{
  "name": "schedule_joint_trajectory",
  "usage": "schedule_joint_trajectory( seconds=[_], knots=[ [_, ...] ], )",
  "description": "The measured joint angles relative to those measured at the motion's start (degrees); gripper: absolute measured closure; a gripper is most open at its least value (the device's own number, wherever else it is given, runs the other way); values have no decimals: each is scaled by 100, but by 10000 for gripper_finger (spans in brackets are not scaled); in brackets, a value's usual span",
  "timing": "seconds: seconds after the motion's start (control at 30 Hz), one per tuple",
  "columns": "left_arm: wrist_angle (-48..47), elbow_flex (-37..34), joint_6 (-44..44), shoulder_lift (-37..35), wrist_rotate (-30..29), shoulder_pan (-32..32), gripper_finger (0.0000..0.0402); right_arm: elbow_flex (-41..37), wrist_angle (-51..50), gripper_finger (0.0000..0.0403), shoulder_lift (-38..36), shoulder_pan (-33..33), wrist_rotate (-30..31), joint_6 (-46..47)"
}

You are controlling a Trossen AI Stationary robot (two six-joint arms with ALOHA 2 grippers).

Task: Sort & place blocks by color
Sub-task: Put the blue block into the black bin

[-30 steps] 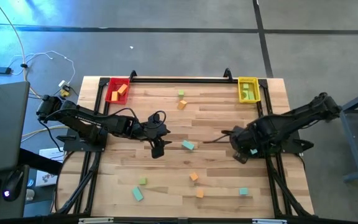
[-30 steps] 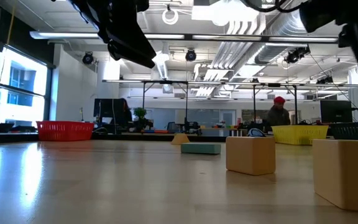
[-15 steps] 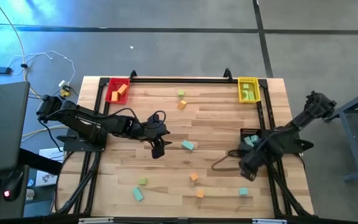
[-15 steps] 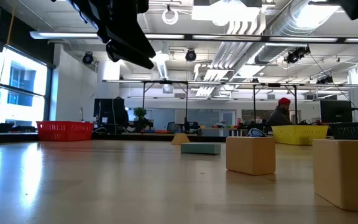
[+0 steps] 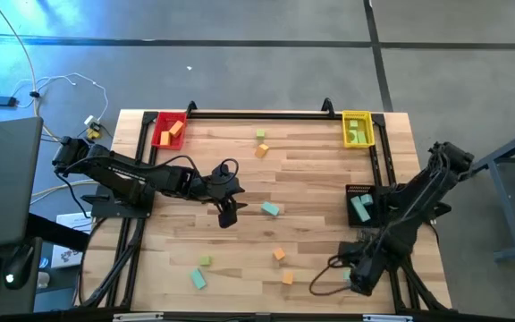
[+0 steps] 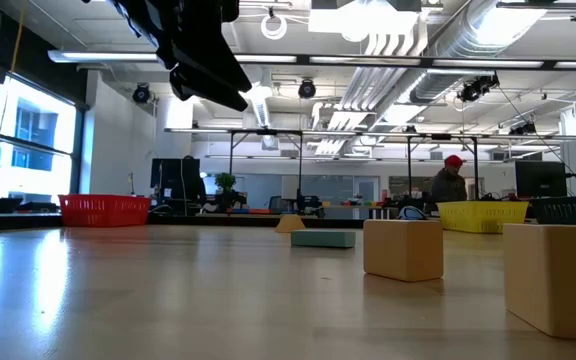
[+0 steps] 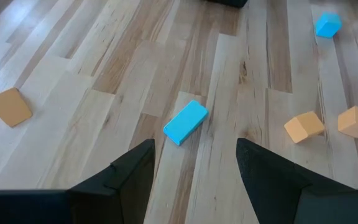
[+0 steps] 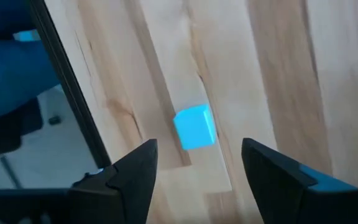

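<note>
Hovering right gripper over teal cube

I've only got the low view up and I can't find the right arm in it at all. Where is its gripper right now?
Observer: The right gripper is low over the table's right edge, at the end away from the yellow tray.
Operator: Is it holding anything?
Observer: No. Its wrist view shows the fingers open and empty, with a teal cube lying on the wood just ahead of them, close to the table's edge.
Operator: And the left one, what is it lined up on?
Observer: The left gripper hangs open over mid-table, and a teal bar lies on the wood just ahead of its fingers, untouched.
</note>
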Motion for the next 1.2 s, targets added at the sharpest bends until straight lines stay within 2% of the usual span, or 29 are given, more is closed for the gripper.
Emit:
schedule_joint_trajectory(
  seconds=[0.37,0.47,0.6,1.2],
  knots=[
    [-11,0,-111,0,-11,0,190,0,144,183,562,579,189,382],
    [-11,0,-149,0,-16,0,190,0,271,183,649,667,444,382],
    [-11,0,-149,0,-16,0,190,0,284,183,775,726,719,282],
    [-11,0,-149,0,-15,0,190,0,646,183,1512,747,905,60]
  ],
)
